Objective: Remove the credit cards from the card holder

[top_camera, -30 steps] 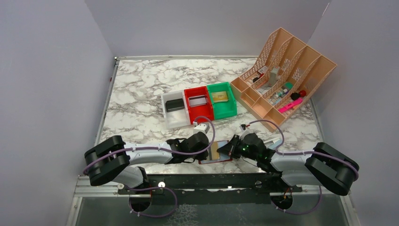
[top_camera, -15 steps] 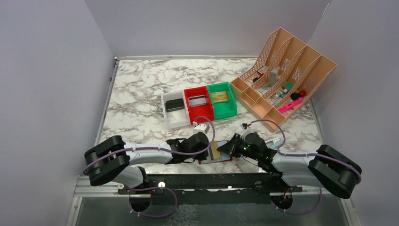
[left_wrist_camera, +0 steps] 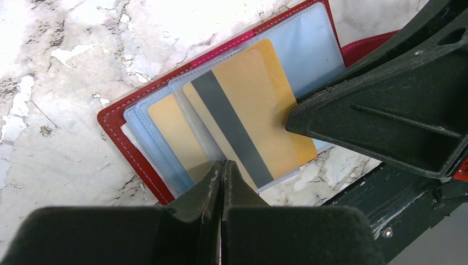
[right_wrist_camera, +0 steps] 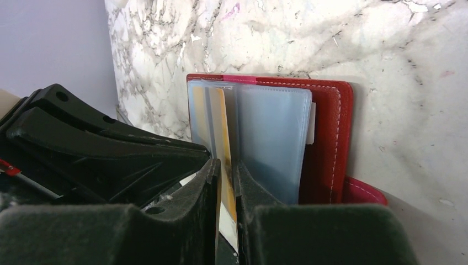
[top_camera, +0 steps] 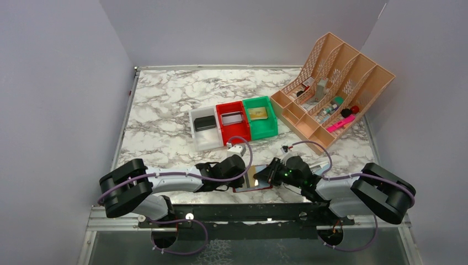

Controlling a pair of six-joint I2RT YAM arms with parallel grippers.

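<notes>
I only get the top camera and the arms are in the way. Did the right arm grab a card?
Observer: Not quite yet. The right wrist camera shows the right gripper with its jaws slightly open around a gold card, seen edge-on.
Operator: Is it out of the card holder?
Observer: Only partly. On the left wrist camera one end pokes past the edge of the card holder. The other end seems tucked in a pocket.
Operator: Are there more cards inside?
Observer: A second gold card sits in the pocket beside it.

Gold card [right_wrist_camera: 219, 127] in right end effector [right_wrist_camera: 227, 179], above open card holder [right_wrist_camera: 325, 138]
</notes>
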